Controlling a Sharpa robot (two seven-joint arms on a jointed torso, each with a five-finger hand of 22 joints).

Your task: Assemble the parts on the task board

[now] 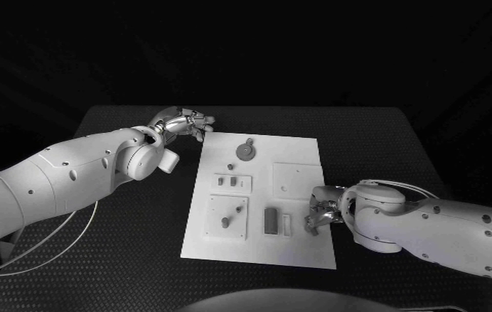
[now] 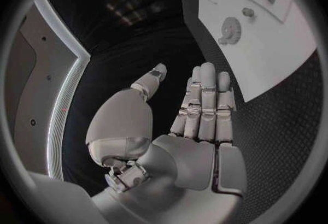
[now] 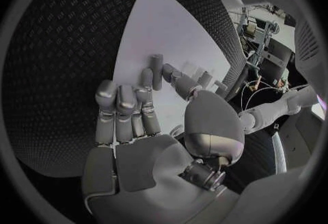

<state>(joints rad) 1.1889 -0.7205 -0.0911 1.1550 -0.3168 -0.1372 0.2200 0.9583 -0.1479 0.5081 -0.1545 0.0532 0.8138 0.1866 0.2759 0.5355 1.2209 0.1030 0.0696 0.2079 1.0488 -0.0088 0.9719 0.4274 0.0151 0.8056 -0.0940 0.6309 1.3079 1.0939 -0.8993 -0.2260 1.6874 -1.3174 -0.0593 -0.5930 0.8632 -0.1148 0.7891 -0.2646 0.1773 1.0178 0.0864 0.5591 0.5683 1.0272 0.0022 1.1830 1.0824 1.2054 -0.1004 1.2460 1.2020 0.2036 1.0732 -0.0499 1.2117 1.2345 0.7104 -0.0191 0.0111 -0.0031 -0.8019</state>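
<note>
A dark, textured black table [image 1: 123, 255] fills the space in front of me, with the white task board [image 1: 297, 248] lying flat at its middle and small grey parts [image 1: 271, 220] set in its recesses, a gear-shaped piece [image 1: 245, 151] near its far edge. The left hand [image 1: 185, 124] hovers just off the board's far left corner, fingers straight and apart, holding nothing. The right hand [image 1: 323, 209] rests at the board's right edge with fingers curled over the white surface, a small grey part in its grasp.
</note>
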